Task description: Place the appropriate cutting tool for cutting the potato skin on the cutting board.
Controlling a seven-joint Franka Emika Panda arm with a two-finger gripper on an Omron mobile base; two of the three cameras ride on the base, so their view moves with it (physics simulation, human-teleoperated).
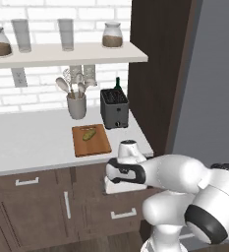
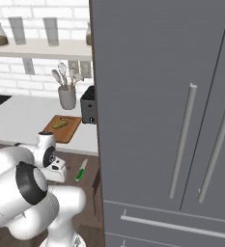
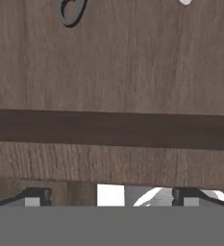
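The cutting board [image 1: 91, 140] is seen on the counter [image 1: 32, 140], just in front of the toaster [image 1: 114, 108]. The potato [image 1: 89, 134] lies on the board. The knife [image 3: 71, 12] is seen on the wooden floor [image 3: 132, 62], beyond the gripper [image 3: 111, 196], whose jaws stand wide apart, holding nothing.
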